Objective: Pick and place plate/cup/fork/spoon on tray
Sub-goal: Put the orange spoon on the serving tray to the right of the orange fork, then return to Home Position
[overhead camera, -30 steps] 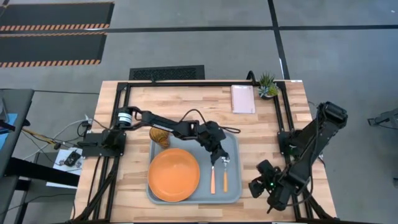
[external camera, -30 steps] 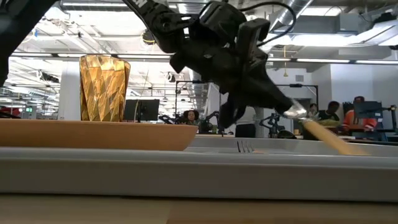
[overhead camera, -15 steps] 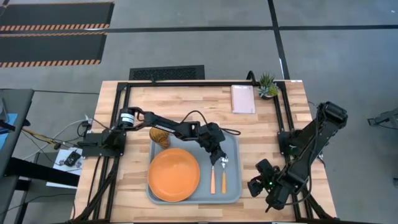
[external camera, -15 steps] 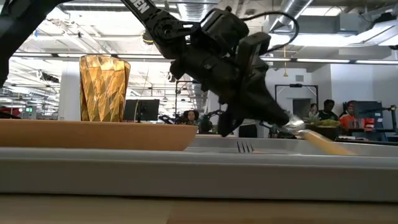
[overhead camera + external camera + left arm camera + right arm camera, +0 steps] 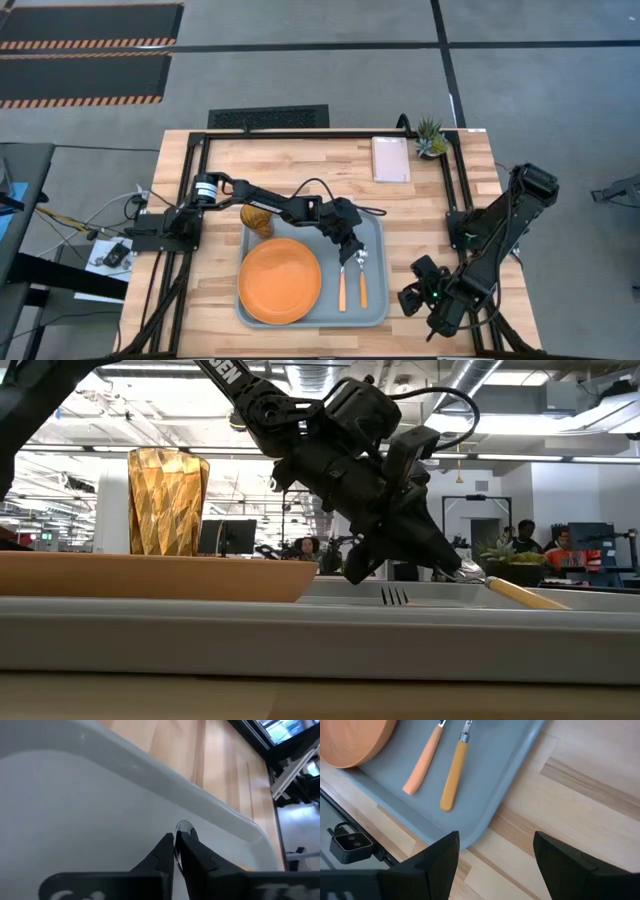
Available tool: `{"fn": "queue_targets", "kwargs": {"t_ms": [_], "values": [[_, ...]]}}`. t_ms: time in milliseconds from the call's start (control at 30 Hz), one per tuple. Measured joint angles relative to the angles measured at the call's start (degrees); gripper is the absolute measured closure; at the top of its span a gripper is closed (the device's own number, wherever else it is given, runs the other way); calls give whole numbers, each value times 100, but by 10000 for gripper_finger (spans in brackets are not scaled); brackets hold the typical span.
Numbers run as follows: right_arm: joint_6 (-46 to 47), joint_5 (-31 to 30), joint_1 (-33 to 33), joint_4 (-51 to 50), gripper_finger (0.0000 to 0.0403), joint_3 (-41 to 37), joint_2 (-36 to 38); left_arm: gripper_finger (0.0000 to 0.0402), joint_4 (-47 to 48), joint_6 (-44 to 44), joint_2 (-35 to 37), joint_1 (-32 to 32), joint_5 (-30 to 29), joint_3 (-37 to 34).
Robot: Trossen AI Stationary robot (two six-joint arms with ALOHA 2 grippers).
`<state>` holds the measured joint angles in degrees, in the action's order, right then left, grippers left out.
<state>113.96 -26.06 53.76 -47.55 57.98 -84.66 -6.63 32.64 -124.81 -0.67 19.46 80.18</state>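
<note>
Here the left gripper [image 5: 354,257] is down in the tray [image 5: 375,300], clenched on the bowl end of the spoon [image 5: 361,283]. The left wrist view shows it best: the two dark fingers [image 5: 162,854] are pinched almost together with the shiny spoon bowl [image 5: 184,826] peeking out between them.

From above, the spoon lies long-ways on the tray, its orange handle pointing to the near edge of the table and its metal end up under the gripper. The fork [image 5: 342,285] lies just beside it, the same way round. The orange plate [image 5: 280,281] fills the left part of the tray, and the cup [image 5: 257,219] stands at the tray's far left corner.

The low view shows something the top view cannot: the spoon handle [image 5: 525,593] tilts, with the held end a little higher. It also shows the fork tines [image 5: 394,596] lying flat, and the amber cup [image 5: 167,501] standing upright behind the plate [image 5: 150,576]. A few white letters show on the arm at the top, too cut off to read.

The right gripper [image 5: 492,851] waits over the bare table near the tray's corner, its fingers spread wide.
</note>
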Motion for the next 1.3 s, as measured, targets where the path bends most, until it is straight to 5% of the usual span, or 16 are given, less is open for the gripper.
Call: {"fn": "queue_targets", "kwargs": {"t_ms": [767, 933, 1067, 1300], "values": [[-59, -4, 0, -11, 127, 0, 0, 281, 215, -172, -7, -6, -434, -4], [-80, -304, -31, -10, 127, 0, 0, 267, -21, 36, 53, -127, 86, -7], [-519, -408, -174, -7, 127, 66, 0, 264, -228, 156, 358, -246, 636, -7], [-2630, -721, -800, -29, 127, 736, 0, 264, -326, 66, 1526, -273, 648, -7]]}}
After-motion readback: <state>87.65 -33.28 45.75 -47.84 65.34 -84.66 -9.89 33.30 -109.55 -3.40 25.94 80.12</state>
